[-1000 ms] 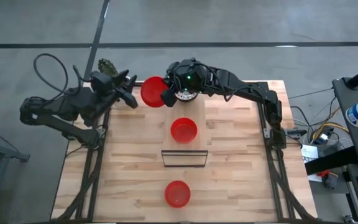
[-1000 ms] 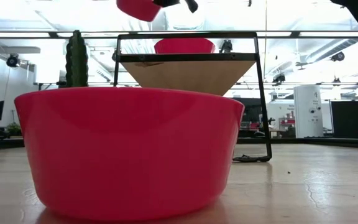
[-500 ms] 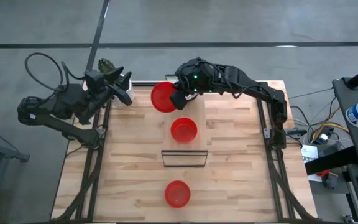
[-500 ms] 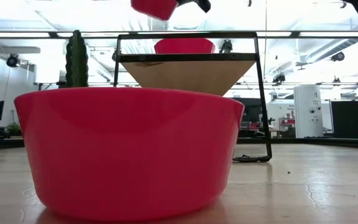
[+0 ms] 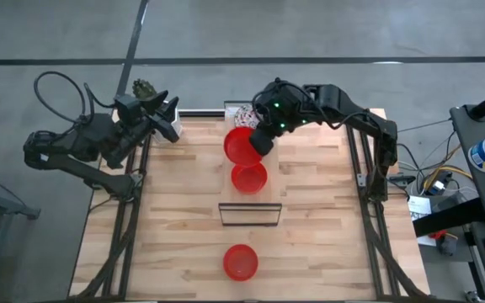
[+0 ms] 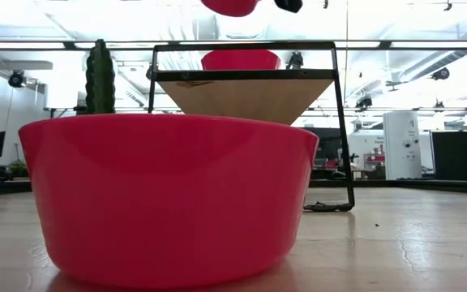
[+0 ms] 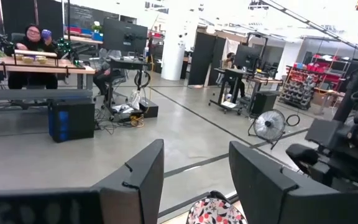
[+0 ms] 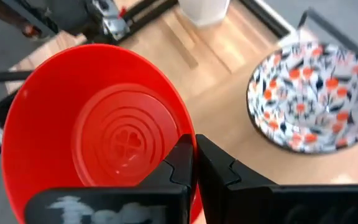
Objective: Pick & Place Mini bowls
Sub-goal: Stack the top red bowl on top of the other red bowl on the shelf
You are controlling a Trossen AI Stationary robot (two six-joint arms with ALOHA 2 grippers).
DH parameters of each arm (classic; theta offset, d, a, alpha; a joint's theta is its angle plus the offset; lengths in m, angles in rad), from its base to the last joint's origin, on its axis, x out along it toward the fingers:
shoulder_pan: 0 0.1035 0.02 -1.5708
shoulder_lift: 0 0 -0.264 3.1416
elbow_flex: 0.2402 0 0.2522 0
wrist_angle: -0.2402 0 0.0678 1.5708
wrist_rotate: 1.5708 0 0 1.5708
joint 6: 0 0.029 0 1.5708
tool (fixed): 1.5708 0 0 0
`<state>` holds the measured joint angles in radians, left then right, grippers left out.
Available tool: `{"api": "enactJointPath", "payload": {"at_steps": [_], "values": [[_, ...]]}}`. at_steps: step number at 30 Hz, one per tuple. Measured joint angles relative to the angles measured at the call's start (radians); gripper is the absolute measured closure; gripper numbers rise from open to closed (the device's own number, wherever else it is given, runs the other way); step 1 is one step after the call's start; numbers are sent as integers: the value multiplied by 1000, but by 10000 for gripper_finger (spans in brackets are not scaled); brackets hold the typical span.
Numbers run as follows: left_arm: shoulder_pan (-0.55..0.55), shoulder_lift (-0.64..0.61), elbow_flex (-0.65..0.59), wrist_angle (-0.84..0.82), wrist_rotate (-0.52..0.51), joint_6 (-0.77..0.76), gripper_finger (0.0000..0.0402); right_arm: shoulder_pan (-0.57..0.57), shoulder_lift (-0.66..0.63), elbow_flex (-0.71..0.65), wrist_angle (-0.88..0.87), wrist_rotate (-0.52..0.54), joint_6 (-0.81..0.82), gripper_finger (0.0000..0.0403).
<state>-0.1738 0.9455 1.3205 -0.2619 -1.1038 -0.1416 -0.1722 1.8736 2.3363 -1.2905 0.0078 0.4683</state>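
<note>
Right gripper (image 5: 258,141) clamped on the rim of a plain glossy red round mini bowl (image 5: 240,145), held in the air. Just below it, a second red bowl (image 5: 248,178) atop a black-framed wooden stand (image 5: 249,204); just behind, a white speckled bowl (image 5: 244,115). Farther forward, a third red bowl (image 5: 240,261). Left gripper (image 5: 165,120) parked at the table's (image 5: 318,244) far left corner, fingers (image 7: 140,180) apart.

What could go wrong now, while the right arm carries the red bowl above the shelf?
The right end effector pinches the carried red bowl only by its rim, so it might slip. A second red bowl sits on the stand just beside it; lowering there may knock or stack them. The patterned bowl lies nearby too. The left end effector waits at the table's edge.
</note>
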Motion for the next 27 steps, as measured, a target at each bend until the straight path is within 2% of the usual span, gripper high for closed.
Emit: {"api": "enactJointPath", "payload": {"at_steps": [3,7,17,27], "values": [[0,0,0,0,1,-17,227,6,0,0,-51,-14,25,394],[0,0,0,-1,8,-22,227,9,0,0,-120,-84,34,394],[0,2,-1,-14,19,-57,227,9,51,-25,-122,-42,27,394],[-1,3,-1,-57,48,-101,227,13,76,-138,-110,-39,-13,394]]}}
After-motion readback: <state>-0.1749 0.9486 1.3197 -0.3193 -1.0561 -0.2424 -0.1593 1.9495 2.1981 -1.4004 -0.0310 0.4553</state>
